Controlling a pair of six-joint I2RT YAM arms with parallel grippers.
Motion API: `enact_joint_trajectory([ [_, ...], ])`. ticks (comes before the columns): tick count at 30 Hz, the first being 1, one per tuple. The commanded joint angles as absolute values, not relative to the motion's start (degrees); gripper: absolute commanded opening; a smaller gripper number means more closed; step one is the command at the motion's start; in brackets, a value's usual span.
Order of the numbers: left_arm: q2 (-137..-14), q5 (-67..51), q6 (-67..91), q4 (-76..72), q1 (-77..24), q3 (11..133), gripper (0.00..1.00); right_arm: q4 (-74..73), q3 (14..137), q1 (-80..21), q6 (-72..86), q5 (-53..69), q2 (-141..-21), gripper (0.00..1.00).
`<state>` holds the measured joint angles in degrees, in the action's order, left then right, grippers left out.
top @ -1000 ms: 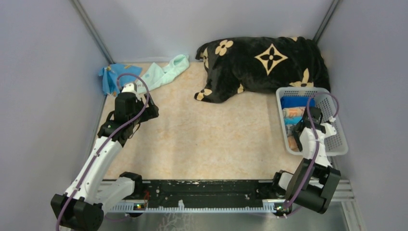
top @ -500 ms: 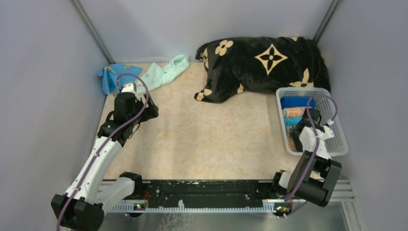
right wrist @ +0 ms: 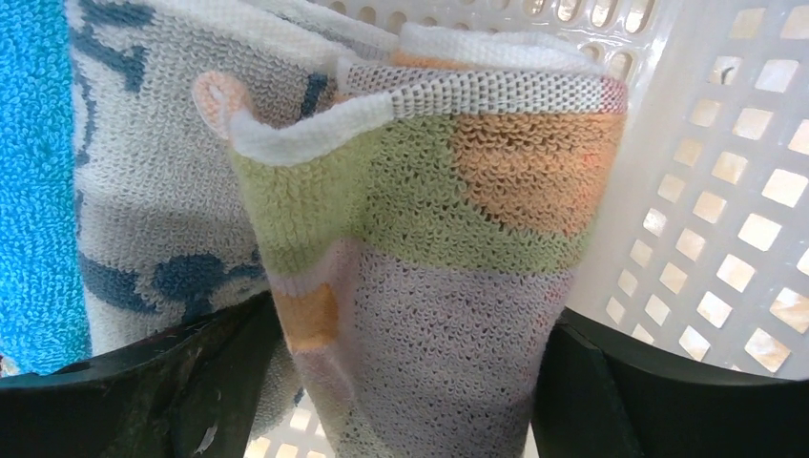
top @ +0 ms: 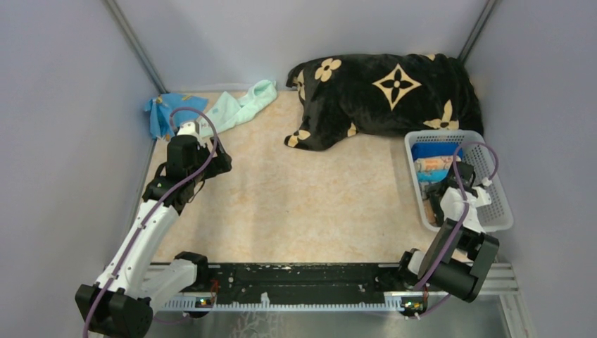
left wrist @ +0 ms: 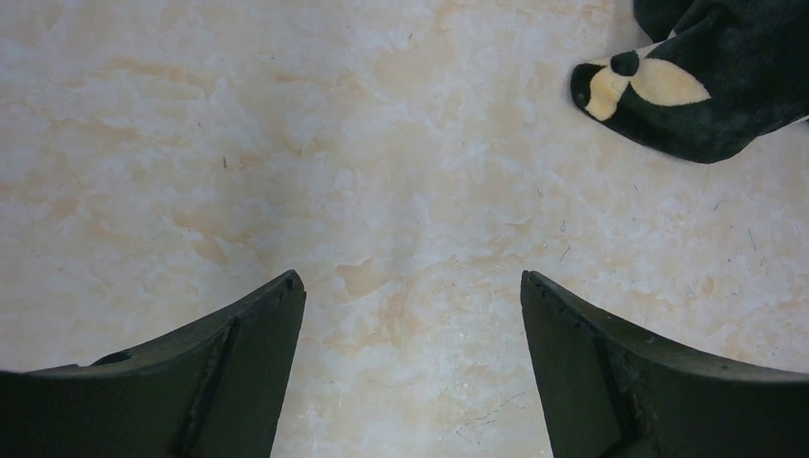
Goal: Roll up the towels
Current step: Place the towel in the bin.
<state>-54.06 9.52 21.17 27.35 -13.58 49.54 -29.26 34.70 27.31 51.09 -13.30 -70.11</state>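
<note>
Two thin, limp cloths lie crumpled at the far left: a blue towel (top: 158, 113) and a mint green towel (top: 243, 104). My left gripper (left wrist: 412, 286) hangs wide open over the bare marbled table (top: 310, 197). One plush black blanket (top: 387, 88) with beige flowers sits far, right of centre. One white perforated plastic basket (top: 496, 204) at the right holds five terry rolls: a dark blue roll (right wrist: 33, 191), a peach-orange printed roll, a bright blue roll, a blue-printed white roll (right wrist: 143, 191) and a patchwork roll (right wrist: 429, 191). My right gripper (right wrist: 415, 315) flanks the patchwork roll, both fingers touching it; I cannot tell whether they squeeze.
</note>
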Motion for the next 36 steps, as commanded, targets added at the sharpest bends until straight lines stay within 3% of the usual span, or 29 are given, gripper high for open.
enact_joint_trajectory([
  [1, -53.28, 9.14, 21.40, 26.10, -12.99, 49.20, 0.89, -33.94, 37.10, 28.13, 51.77, -14.20, -68.07, 0.89],
  [23, -54.04, 8.38, 21.16, 25.93, -12.30, 49.31, 0.89, -46.93, 48.20, 28.13, 47.23, -21.15, -59.56, 0.90],
  [36, -56.16, 5.91, 22.16, 24.85, -11.25, 49.64, 0.89, -34.07, 46.23, 28.05, 33.02, -7.75, -49.25, 0.90],
])
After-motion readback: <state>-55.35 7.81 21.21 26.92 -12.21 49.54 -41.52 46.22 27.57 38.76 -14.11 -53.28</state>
